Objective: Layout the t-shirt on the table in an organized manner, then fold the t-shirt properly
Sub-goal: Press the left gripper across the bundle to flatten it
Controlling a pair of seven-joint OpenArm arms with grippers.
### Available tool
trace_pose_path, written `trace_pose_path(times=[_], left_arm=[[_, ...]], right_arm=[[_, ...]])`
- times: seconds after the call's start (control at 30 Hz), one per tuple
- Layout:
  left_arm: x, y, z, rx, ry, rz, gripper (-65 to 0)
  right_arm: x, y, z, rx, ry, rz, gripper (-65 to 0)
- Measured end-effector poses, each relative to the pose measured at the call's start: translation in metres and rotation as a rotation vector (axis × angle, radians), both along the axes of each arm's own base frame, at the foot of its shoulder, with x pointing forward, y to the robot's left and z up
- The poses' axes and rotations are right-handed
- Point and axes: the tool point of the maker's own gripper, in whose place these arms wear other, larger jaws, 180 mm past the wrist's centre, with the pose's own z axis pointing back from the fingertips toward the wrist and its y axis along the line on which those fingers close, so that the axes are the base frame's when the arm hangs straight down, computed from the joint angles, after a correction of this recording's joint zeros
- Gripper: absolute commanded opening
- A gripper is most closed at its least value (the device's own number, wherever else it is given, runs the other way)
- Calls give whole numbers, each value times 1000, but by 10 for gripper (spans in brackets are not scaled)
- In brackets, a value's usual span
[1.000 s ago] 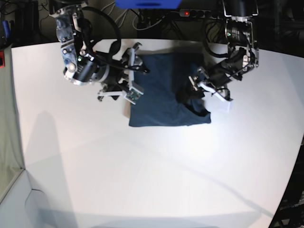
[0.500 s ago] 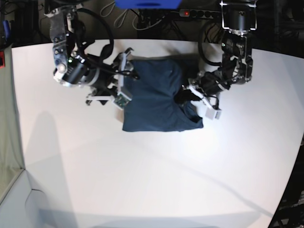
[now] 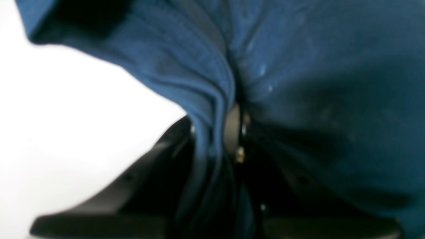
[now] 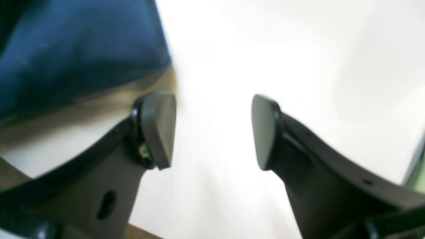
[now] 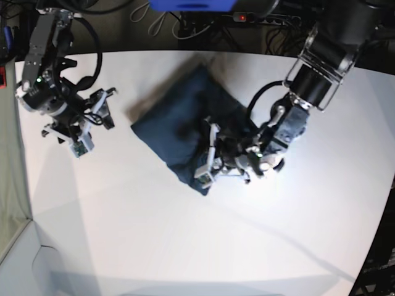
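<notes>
A blue box (image 5: 191,5) sits at the top edge of the base view, far beyond the fingers of the left gripper (image 5: 208,155). Just beside it a black power strip (image 5: 259,18) shows a red light, with white cables (image 5: 162,21) close by. A small red object (image 5: 2,77) lies well out from the fingers of the right gripper (image 5: 96,121).

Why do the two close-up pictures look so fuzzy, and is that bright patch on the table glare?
Left wrist view: the t-shirt sits too close to the lens, so its folds blur. Right wrist view: the fingers are soft and the table washes out white. Base view: sharper, with glare on the table and long faint shadows.
</notes>
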Motion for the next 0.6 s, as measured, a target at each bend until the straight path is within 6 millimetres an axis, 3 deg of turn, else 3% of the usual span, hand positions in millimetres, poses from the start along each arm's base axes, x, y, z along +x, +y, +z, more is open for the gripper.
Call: trace_pose_path(times=[0.23, 0.43, 0.6], left_arm=[[10, -40, 5, 361, -241, -338, -648], [1, -87, 8, 386, -388, -510, -648], [-6, -106, 10, 380, -424, -565, -645]], right_arm=[[-7, -34, 1, -13, -1, -108, -282], [-11, -53, 4, -20, -7, -169, -282], [-23, -67, -2, -43, 22, -209, -281]])
